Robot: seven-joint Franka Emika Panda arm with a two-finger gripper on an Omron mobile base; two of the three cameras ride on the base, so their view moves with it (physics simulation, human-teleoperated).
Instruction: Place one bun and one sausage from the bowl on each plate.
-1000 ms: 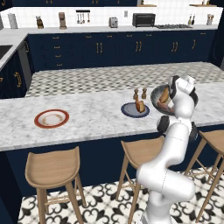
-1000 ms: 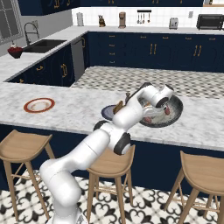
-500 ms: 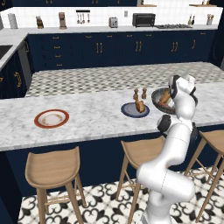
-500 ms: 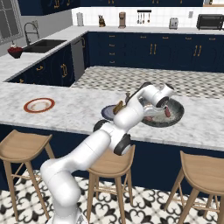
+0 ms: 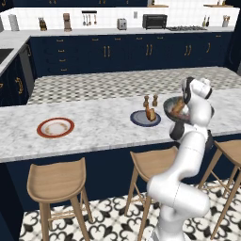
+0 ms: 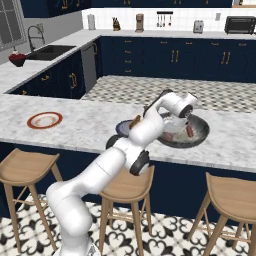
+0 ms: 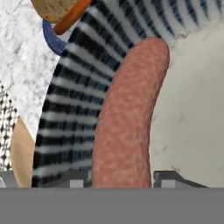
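Clamped partway shut on a reddish-brown, speckled, finger-thick sausage: two-finger gripper, a dark tip pressed on either side of the near end. Sausage lying inside the wide, shallow, dark ribbed bowl with the cream floor, resting along the bowl's inner slope.

For a clean lift, best to raise straight up from the bowl before swinging sideways, so the far end clears the ribbed wall. Grip sits near one end, so likely to droop or swivel; slow, level carrying advised.

In the bowl, judging from the right base view: reddish pieces, too small to count. Just beside the bowl, dark blue-rimmed round plate already bearing a bun with something orange-red beside it, probably a sausage. Well apart from the bowl, along the grey marbled counter: orange-red-rimmed plate with cream centre, nothing on it yet, hence the likely destination.
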